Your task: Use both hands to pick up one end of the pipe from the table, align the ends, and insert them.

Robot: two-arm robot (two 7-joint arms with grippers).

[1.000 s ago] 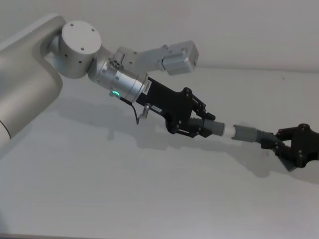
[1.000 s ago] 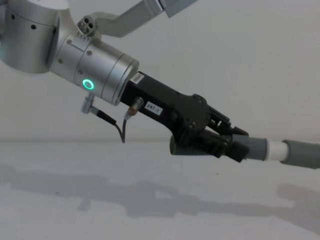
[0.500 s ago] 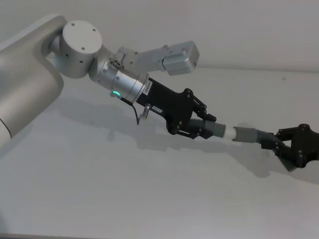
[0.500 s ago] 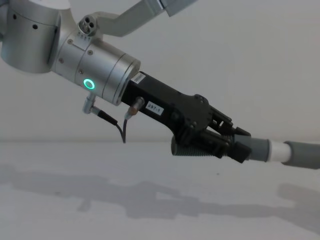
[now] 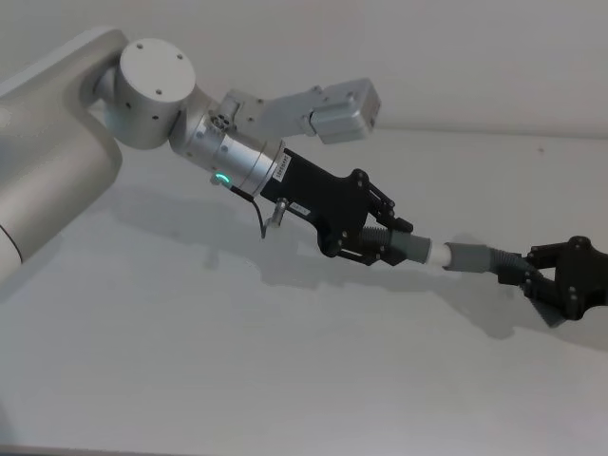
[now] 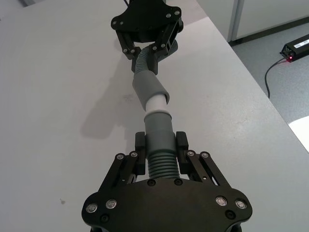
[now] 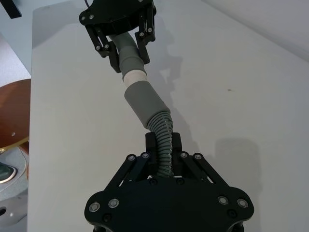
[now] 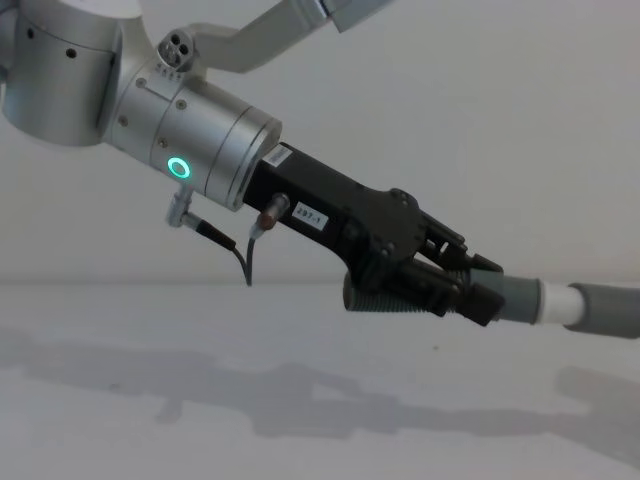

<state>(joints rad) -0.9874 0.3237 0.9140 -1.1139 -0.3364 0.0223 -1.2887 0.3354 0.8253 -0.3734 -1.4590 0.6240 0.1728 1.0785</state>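
Observation:
Both grippers hold the pipe in the air above the table (image 5: pixel 237 361). My left gripper (image 5: pixel 391 250) is shut on the smooth grey collar of one piece, next to its ribbed section. That piece's white tip (image 5: pixel 440 255) sits in the round mouth of the other piece's grey sleeve (image 5: pixel 470 256), with a short white band still showing (image 6: pixel 157 104). My right gripper (image 5: pixel 521 271) is shut on the ribbed hose (image 7: pixel 163 130) behind that sleeve. The two pieces run in nearly one line, with a slight bend at the joint. In the chest view the left gripper (image 8: pixel 475 292) points right and down.
The table's right edge (image 6: pixel 241 58) drops to a floor with a black power unit (image 6: pixel 295 46) and its cable. A brown round object (image 7: pixel 12 111) lies beyond the table's other side. My left forearm and elbow (image 5: pixel 152 85) hang over the table's left half.
The left gripper and the joined pieces have barely moved. Both grips are unchanged.

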